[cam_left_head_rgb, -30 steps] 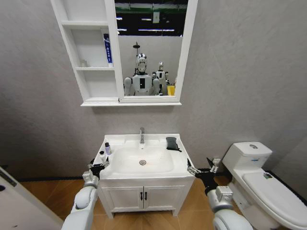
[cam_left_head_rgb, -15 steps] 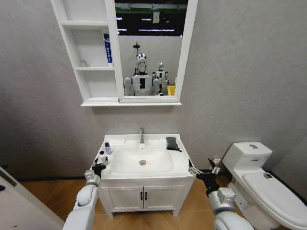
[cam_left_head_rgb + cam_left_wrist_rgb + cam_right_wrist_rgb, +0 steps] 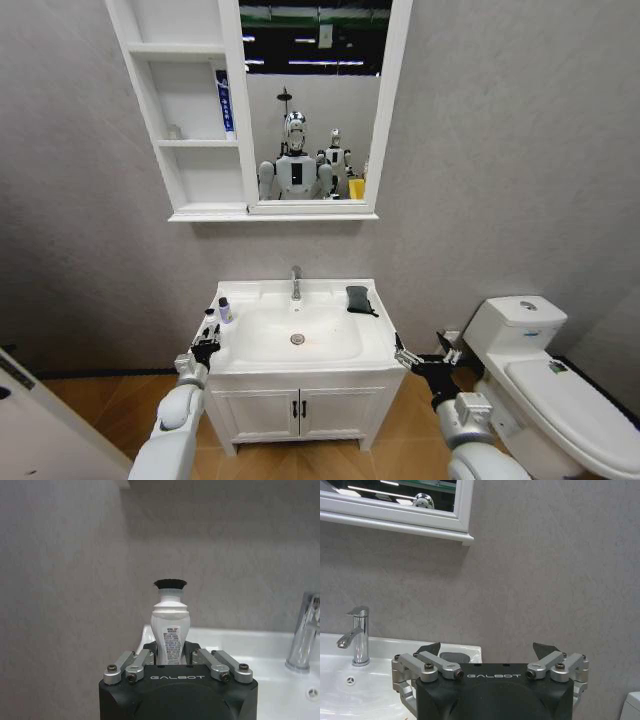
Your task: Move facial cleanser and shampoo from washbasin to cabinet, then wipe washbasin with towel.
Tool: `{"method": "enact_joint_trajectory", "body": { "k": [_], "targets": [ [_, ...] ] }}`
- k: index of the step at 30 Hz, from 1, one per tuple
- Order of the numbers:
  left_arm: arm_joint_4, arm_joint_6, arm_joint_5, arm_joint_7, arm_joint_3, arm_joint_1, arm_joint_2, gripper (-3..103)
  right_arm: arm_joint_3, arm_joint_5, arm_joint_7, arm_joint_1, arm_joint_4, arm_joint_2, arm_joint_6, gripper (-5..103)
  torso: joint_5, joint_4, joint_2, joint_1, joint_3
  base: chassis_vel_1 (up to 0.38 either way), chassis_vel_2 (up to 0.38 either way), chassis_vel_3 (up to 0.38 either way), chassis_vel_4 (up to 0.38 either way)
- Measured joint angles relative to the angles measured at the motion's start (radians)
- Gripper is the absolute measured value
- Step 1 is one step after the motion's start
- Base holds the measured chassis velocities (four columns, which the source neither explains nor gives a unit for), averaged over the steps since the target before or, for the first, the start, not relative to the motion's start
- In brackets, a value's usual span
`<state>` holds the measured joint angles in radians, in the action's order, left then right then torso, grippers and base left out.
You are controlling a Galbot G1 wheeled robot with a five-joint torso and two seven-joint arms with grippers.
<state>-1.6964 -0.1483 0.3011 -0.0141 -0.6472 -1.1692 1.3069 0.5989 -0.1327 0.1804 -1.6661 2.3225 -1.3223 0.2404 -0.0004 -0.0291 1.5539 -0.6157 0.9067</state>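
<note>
Far left, at the washbasin's left rim: left gripper clenched on the foot of the facial cleanser, a white tube with a black cap, pads pressed to both sides. Gripped low and kept upright, probably so the tube lifts straight off the ledge without tipping. Seemingly just off the ceramic, already being raised.

Just beside it, a little farther back on the same ledge: the shampoo, a small dark-capped bottle, upright and untouched, close enough to be knocked on a careless lift.

Above, on the wall: the cabinet, open shelves to the left of its mirror, a blue-and-white tube already standing on the middle shelf; room beside that for both bottles, by the look of it.

Centre: chrome faucet behind the oval bowl.

Back right corner of the rim: the towel, dark and folded, lying clear of the bowl, apparently waiting for the wiping step.

Off the basin's front right corner: right gripper, jaws spread wide and empty, hanging level with the rim, well apart from the towel and out of the left arm's way.

Far right: a white toilet.
</note>
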Motion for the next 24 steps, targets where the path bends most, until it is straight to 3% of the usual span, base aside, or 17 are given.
{"method": "enact_joint_trajectory", "body": {
  "k": [3,4,7,8,11,12,14,15,17,18,20,21,24],
  "targets": [
    [-0.189,-0.076,0.089,-0.081,0.001,-0.012,-0.118,28,-0.006,0.001,0.0,0.008,-0.008,0.001,-0.002,100,0.0003,0.0004,0.0,0.0,0.0,0.0,0.0,0.0,0.0],
    [-0.189,-0.076,0.089,-0.081,0.001,-0.012,-0.118,28,-0.006,0.001,0.0,0.008,-0.008,0.001,-0.002,100,0.0003,0.0004,0.0,0.0,0.0,0.0,0.0,0.0,0.0],
    [-0.323,-0.182,0.256,-0.222,-0.002,0.041,-0.259,28,-0.014,0.003,-0.001,0.015,-0.018,0.001,-0.005,100,0.0003,0.0004,0.0,0.0,0.0,0.0,0.0,0.0,0.0],
    [-0.323,-0.182,0.256,-0.222,-0.002,0.041,-0.259,28,-0.014,0.003,-0.001,0.015,-0.018,0.001,-0.005,100,0.0003,0.0004,0.0,0.0,0.0,0.0,0.0,0.0,0.0],
    [-0.346,-0.271,0.447,-0.312,0.009,0.167,-0.412,28,-0.018,0.008,-0.002,0.015,-0.022,0.0,-0.008,100,0.0004,-0.0001,0.0,0.0,0.0,0.0,0.0,0.0,0.0],
    [-0.346,-0.271,0.447,-0.312,0.009,0.167,-0.412,28,-0.018,0.008,-0.002,0.015,-0.022,0.0,-0.008,100,0.0004,-0.0001,0.0,0.0,0.0,0.0,0.0,0.0,0.0],
    [-0.292,-0.311,0.53,-0.321,0.044,0.295,-0.512,28,-0.019,0.018,-0.004,0.009,-0.022,-0.002,-0.016,100,-0.0002,0.0005,0.0,0.0,0.0,0.0,0.0,0.0,0.0],
    [-0.292,-0.311,0.53,-0.321,0.044,0.295,-0.512,28,-0.019,0.018,-0.004,0.009,-0.022,-0.002,-0.016,100,-0.0002,0.0005,0.0,0.0,0.0,0.0,0.0,0.0,0.0],
    [-0.196,-0.329,0.57,-0.329,0.129,0.474,-0.576,28,-0.017,0.021,-0.003,0.004,-0.022,-0.008,-0.019,100,0.0007,-0.0001,0.0,0.0,0.0,0.0,0.0,0.0,0.0],
    [-0.196,-0.329,0.57,-0.329,0.129,0.474,-0.576,28,-0.017,0.021,-0.003,0.004,-0.022,-0.008,-0.019,100,0.0007,-0.0001,0.0,0.0,0.0,0.0,0.0,0.0,0.0],
    [-0.081,-0.357,0.589,-0.347,0.222,0.658,-0.582,28,-0.013,0.022,0.002,0.006,-0.024,-0.012,-0.019,100,-0.0003,-0.0002,0.0,0.0,0.0,0.0,0.0,0.0,0.0],
    [-0.081,-0.357,0.589,-0.347,0.222,0.658,-0.582,28,-0.013,0.022,0.002,0.006,-0.024,-0.012,-0.019,100,-0.0003,-0.0002,0.0,0.0,0.0,0.0,0.0,0.0,0.0],
    [0.056,-0.373,0.602,-0.351,0.323,0.845,-0.548,28,-0.011,0.022,0.01,0.007,-0.027,-0.018,-0.014,100,0.0006,0.0001,0.0,0.0,0.0,0.0,0.0,0.0,0.0]
  ]
}}
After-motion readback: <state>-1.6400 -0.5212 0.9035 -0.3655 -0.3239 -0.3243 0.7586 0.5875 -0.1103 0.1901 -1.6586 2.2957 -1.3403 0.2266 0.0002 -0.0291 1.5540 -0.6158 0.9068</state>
